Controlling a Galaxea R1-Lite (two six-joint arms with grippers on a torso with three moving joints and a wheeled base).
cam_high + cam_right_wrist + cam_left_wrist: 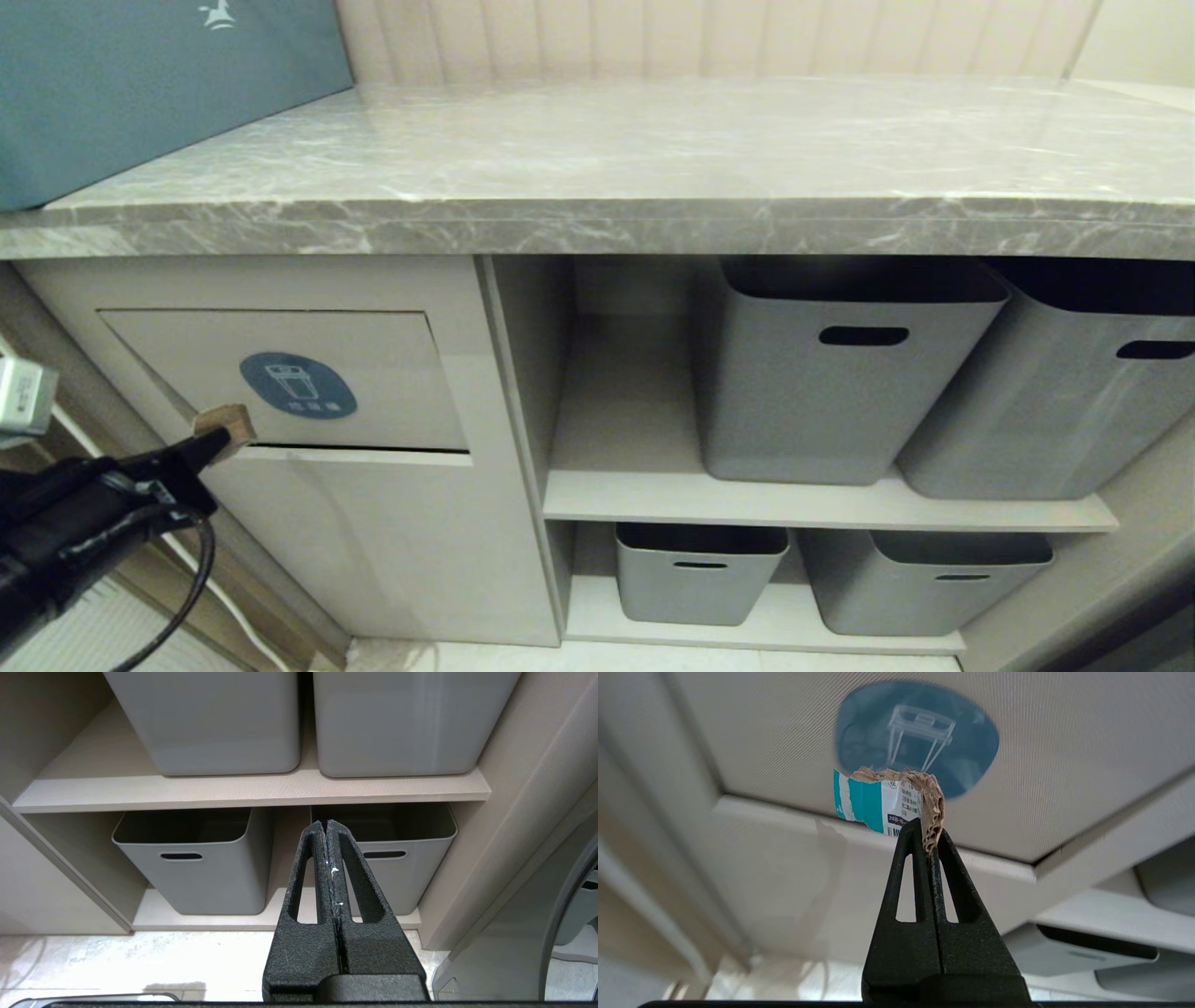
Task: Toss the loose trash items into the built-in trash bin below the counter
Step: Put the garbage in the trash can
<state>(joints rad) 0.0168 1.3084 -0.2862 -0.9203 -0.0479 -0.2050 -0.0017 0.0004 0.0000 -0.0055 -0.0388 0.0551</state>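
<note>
1. Head view: the left gripper (pixel 217 437) reaches in from the lower left, its fingers pressed together on a small scrap (pixel 227 425) of brown torn cardboard. The scrap sits right at the lower left corner of the flap panel (pixel 299 378) of the built-in trash bin, just beside the blue oval sticker (pixel 298 385) with the white bin icon.
2. Head view, surroundings: the grey marble-look desk (pixel 653 159) runs across the top, with a large teal-blue box (pixel 140 84) on its left end. To the right of the bin front, open shelves carry four grey tubs: two large ones (pixel 831 373) on the upper shelf (pixel 803 509) and two smaller ones (pixel 695 569) below.
3. Left wrist view: the left gripper (pixel 932 844) is clamped shut on the scrap (pixel 896 807), which shows a ragged brown corrugated edge and a teal-and-white printed face with a barcode. The scrap is held up close before the blue oval sticker (pixel 966 732) on the flap panel (pixel 1064 742); whether it touches the panel cannot be told.
4. Right wrist view: the right gripper (pixel 325 828) is fully closed with nothing between its fingers, pointing toward the lower shelf's two grey tubs (pixel 187 868), above a pale floor (pixel 140 961).
</note>
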